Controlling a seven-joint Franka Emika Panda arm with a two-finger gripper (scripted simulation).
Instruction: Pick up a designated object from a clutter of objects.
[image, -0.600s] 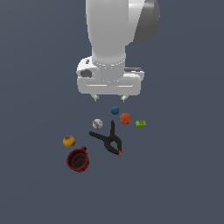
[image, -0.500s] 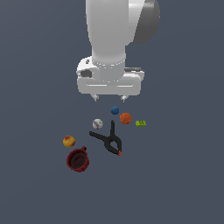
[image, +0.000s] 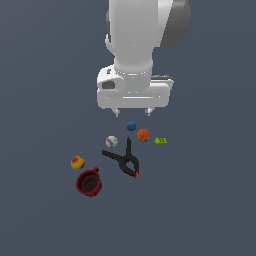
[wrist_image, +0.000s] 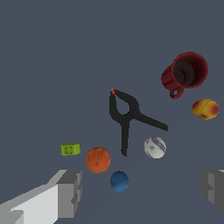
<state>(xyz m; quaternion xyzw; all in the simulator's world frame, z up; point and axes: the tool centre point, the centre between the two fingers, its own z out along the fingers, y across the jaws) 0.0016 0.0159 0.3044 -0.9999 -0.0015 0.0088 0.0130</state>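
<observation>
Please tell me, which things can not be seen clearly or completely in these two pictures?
- Gripper: exterior view shows only its fingertips; the white hand hides the rest. The wrist view's edges crop its fingers.
- Dark red mug: contents lost in dark interior, both views.
- Green block: too small for surface detail.

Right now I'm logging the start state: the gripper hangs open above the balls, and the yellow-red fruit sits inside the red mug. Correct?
Not quite. The yellow-red fruit lies on the surface beside the red mug, not inside it; the exterior view shows this. The gripper does hang open above the balls.
</observation>
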